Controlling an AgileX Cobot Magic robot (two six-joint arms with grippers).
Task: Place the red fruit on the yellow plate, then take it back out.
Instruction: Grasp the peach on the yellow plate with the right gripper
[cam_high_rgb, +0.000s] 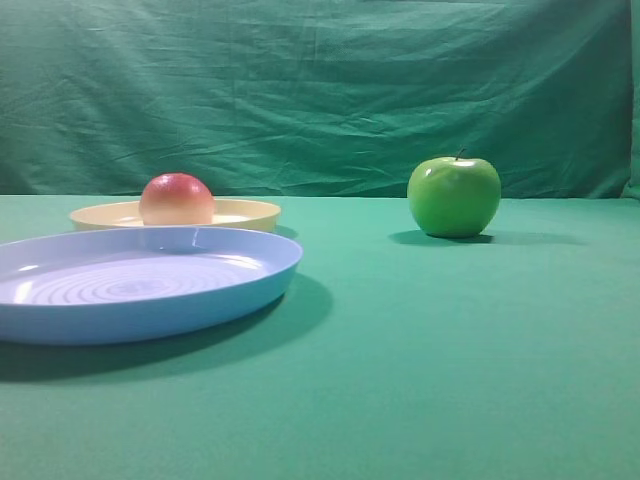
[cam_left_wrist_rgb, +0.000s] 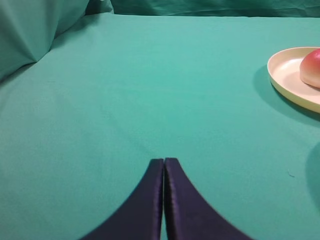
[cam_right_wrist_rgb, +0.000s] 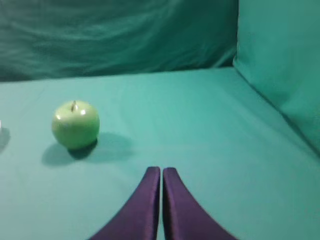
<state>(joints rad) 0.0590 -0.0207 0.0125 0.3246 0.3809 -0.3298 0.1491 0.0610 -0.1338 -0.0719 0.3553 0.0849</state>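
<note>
The red fruit (cam_high_rgb: 177, 198) sits on the yellow plate (cam_high_rgb: 245, 212) at the far left of the surface (cam_high_rgb: 450, 350), so the placing half of the task looks done and the taking-out is what remains. The relation that matters: in the left wrist view the fruit (cam_left_wrist_rgb: 311, 68) lies ahead and well off to the right of the left end effector (cam_left_wrist_rgb: 164, 162), at the frame's edge on the plate (cam_left_wrist_rgb: 285, 75), with open cloth between them — so that arm would have to swing right and forward to reach it. The left end effector's fingers are pressed together and hold nothing. The right end effector (cam_right_wrist_rgb: 161, 171) is likewise closed tight and empty; its camera shows neither fruit nor plate, only the green apple (cam_right_wrist_rgb: 75, 124) ahead and to its left. By that, the left arm is judged the nearer one. The fruit is roundish, with no long axis to line up on, so approach direction is free, though the plate's low rim argues for coming from above. The high view alone shows the blue plate (cam_high_rgb: 150, 290) standing just in front of the yellow one and hiding its near rim, and the apple (cam_high_rgb: 454, 196) well apart to the right — but it shows neither arm. Only the wrist views give the fingers' state.
</note>
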